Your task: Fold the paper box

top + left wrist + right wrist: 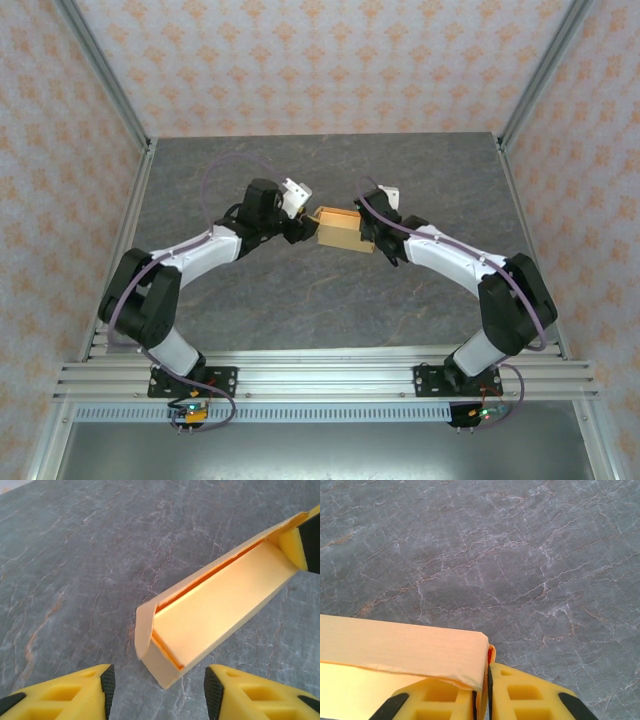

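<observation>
The paper box (340,230), light orange-tan card, sits partly folded mid-table between my two grippers. In the left wrist view the paper box (220,600) is a long open trough with a curled flap at its near end. My left gripper (157,692) is open; the box's near corner reaches just between its fingers (95,690) and touches neither. My right gripper (487,700) is shut on the thin end wall of the box (405,647), whose flap lies over the left finger. The left gripper (305,225) and right gripper (372,240) face each other across the box.
Grey marbled tabletop (320,310) lies all around the box. Metal frame posts (100,70) and patterned walls close off the back and sides. Both arms arch in from the near rail (320,380).
</observation>
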{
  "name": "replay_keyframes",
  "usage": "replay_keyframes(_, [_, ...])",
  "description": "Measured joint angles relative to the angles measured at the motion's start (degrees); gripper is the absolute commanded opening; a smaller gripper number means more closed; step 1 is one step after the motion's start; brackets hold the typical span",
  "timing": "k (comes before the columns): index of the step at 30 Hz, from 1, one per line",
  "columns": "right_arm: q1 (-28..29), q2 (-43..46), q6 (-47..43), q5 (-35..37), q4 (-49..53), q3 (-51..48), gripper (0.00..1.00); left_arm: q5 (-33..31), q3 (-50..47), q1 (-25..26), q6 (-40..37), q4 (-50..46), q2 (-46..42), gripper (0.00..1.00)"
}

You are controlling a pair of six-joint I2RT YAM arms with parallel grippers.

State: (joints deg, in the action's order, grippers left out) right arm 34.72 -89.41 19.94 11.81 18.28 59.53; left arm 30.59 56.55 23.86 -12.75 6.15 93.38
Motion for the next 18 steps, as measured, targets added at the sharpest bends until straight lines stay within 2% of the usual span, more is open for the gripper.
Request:
replay_keyframes(5, [0.0, -0.1, 0.0, 0.0, 0.3, 0.3, 0.15, 3.1, 2.6, 0.0, -1.4, 0.0, 3.7, 0.36])
replay_keyframes(12, [0.0, -0.5, 0.0, 0.1, 1.2, 1.0, 0.15, 3.2, 6.4, -0.4, -2.4, -1.9, 6.2, 0.07])
replay_keyframes(15, [0.0, -0.7, 0.0, 0.2, 1.5, 1.2, 0.15, 2.8, 7.3, -0.7, -2.4, -2.5, 6.9, 0.01])
replay_keyframes(18, [0.0, -0.7, 0.0, 0.2, 1.5, 1.2, 0.15, 2.6, 7.6, -0.7, -2.1, -2.6, 7.2, 0.0])
